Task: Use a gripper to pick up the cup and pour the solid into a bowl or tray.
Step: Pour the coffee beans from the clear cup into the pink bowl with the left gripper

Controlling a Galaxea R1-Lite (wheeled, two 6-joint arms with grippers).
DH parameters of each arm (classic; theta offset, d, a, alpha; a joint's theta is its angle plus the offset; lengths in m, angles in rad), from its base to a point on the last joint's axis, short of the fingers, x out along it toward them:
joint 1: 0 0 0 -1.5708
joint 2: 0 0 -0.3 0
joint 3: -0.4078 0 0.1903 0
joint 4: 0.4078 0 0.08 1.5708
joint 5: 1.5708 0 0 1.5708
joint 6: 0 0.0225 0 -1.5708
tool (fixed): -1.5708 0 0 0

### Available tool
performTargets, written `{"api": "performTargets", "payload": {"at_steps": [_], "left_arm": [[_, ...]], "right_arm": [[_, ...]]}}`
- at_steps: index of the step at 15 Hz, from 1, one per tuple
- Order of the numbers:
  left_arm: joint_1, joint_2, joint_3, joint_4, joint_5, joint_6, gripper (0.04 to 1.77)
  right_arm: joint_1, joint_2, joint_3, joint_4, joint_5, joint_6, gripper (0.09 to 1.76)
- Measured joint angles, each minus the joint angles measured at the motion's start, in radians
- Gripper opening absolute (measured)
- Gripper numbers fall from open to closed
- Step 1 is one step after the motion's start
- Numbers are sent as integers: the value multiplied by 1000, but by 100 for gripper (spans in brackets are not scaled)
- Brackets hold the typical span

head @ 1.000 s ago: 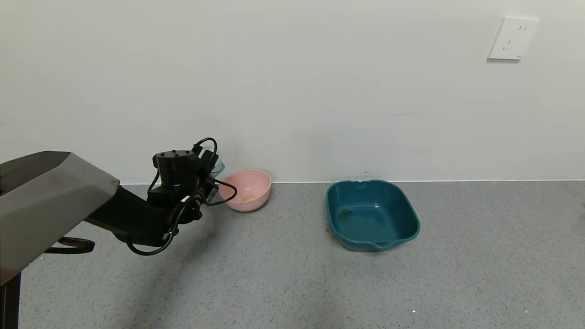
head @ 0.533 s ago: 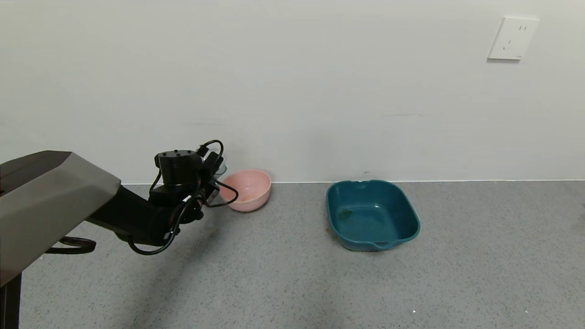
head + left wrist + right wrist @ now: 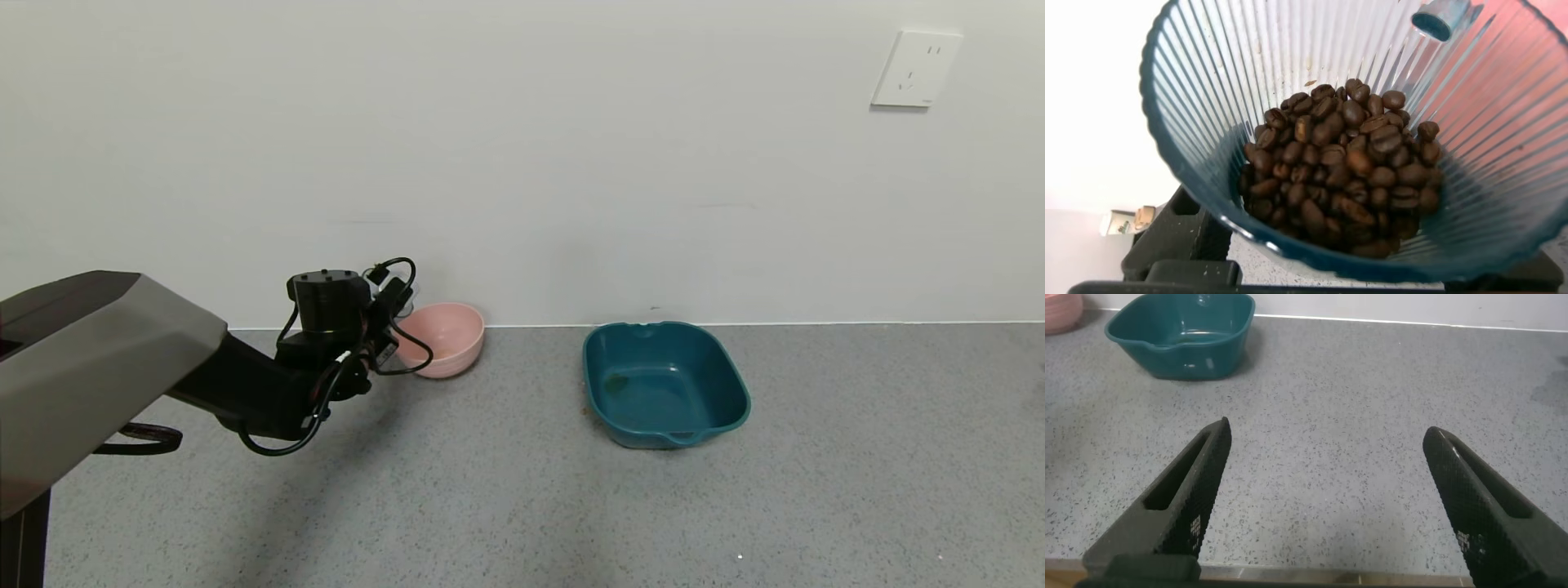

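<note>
the cup (image 3: 1372, 122) is held by the left gripper (image 3: 390, 314), clamped on it, beside the left rim of the pink bowl (image 3: 445, 339). the solid (image 3: 1343, 163) is heaped inside the cup. the right gripper (image 3: 1331, 506) is seen spread wide and empty over the grey table top, the teal basin (image 3: 1184, 331) lying well beyond it.

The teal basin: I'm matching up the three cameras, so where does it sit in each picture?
Head view: teal basin on the grey table top right of centre, right of the pink bowl.
Left wrist view: not in it; the cup of beans fills the picture.
Right wrist view: the basin is at the far end beyond the open right pincer.
Shared landmark: the pink bowl.
</note>
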State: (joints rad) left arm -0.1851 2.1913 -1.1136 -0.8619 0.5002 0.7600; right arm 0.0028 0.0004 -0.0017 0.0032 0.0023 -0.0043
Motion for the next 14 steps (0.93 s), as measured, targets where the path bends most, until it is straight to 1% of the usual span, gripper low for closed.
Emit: {"api": "performTargets", "payload": {"at_steps": [3,5,14], "left_arm": [[1,9,-16,1,1,39,133],[0,13,-18,1,13,72,133],[0,11,-28,-2,15,233,133]], "right_arm": [[0,0,0,0,0,0,171],[0,0,0,0,0,0,171],[-1,0,0,0,0,0,171]]}}
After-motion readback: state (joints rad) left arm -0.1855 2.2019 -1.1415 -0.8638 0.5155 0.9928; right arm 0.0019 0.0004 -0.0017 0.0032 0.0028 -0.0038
